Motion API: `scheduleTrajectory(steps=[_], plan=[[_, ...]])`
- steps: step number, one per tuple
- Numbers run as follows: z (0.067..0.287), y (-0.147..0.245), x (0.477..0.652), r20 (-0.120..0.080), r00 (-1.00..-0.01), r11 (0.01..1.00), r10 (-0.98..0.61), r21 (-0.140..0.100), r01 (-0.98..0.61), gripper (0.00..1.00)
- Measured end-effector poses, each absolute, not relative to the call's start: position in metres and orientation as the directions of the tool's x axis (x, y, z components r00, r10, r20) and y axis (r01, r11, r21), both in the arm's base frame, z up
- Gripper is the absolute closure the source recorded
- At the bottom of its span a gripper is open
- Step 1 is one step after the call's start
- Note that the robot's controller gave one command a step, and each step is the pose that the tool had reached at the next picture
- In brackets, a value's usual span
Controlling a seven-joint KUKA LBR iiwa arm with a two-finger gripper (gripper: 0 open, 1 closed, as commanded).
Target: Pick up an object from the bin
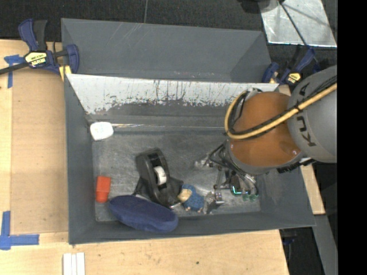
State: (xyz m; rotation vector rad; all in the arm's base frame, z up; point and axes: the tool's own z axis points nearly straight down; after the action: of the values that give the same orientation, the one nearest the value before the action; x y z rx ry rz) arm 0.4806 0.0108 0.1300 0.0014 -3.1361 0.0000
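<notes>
My gripper [207, 183] hangs low at the bin's front right, below the orange cover. Its fingers stand apart, one fingertip [200, 164] towards the back and the other [214, 200] towards the front, with nothing between them. Just left of the front fingertip lies a small blue thing [195, 201] with a tan piece [184, 196] on its left side. A black tape dispenser [156, 176] with a white roll lies further left, in the middle of the floor. A dark blue pouch [143, 213] rests along the front wall, under the dispenser's end.
A small orange block [102, 188] sits by the left wall, and a white pebble-like thing [101, 130] lies in the back left corner. The arm and its cover hang over the bin's right side.
</notes>
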Motion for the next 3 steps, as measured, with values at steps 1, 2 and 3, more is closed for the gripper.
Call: scheduleTrajectory(steps=[1,2,3], plan=[[0.073,0.035,0.487,-0.009,-1.000,1.000,0.015,0.000,0.015,0.00],[0.101,0.072,0.486,-0.004,-1.000,1.000,0.027,0.001,0.027,0.00],[0.100,0.052,0.484,0.001,-0.950,0.950,0.312,-0.001,0.312,0.00]])
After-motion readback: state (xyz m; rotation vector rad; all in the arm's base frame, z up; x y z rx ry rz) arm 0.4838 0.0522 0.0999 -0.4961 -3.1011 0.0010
